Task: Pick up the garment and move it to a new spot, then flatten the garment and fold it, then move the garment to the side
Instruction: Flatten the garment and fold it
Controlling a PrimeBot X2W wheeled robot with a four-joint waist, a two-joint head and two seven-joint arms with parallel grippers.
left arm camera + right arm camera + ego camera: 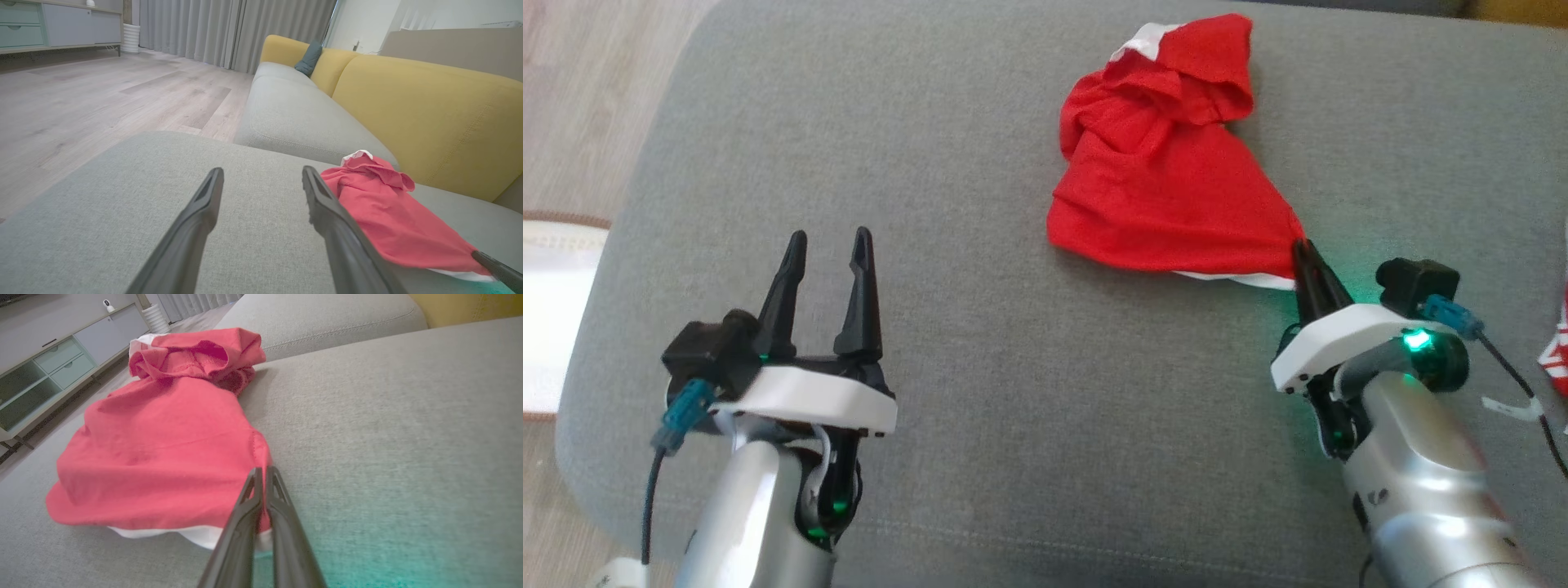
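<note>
garment point(163, 449) corner hidden between fingers point(288, 539), cloth point(1556, 349) cropped

The garment point(1160, 188) is thin red cloth, matt and soft, edged in white cloth. The sofa seat point(1013, 392) is grey woven fabric, coarse and matt; the far backrest point(429, 122) is yellow fabric. The left end effector point(830, 238) and right end effector point(1303, 247) have matt black plastic fingers point(858, 302) on smooth white plastic mounts point(809, 400). The forearms point(1421, 490) look like glossy silver metal. The floor point(81, 102) is pale wood, faintly sheened.
</note>
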